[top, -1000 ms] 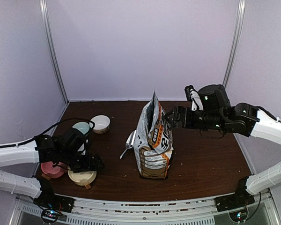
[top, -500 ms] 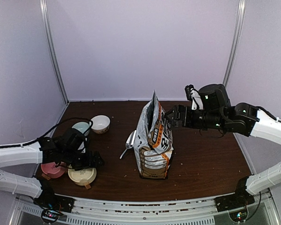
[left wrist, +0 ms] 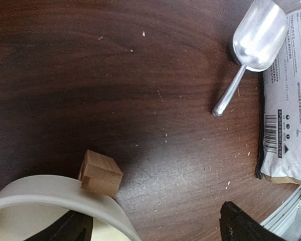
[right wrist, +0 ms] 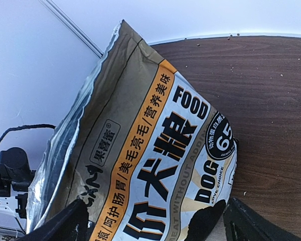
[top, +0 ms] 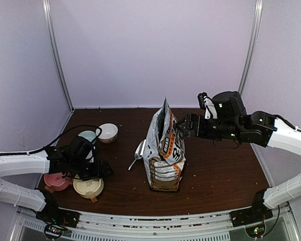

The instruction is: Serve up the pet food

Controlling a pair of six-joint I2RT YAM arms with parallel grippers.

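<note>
dog food bag (top: pixel 165 150) stands upright at the centre of the table (top: pixel 215 170); kibble not visible. right gripper (top: pixel 179 126), jaws apart, holds still beside the bag's top. left gripper (top: pixel 105 170), jaws apart, has drifted slightly rightward above the cream bowl (top: pixel 88 188) near the front left corner.

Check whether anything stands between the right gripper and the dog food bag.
Nothing visible does. The open right gripper faces the printed side of the upright bag with no object between. No kibble shows; if inside, the foil itself screens it. The scoop lies on the bag's other side.
</note>
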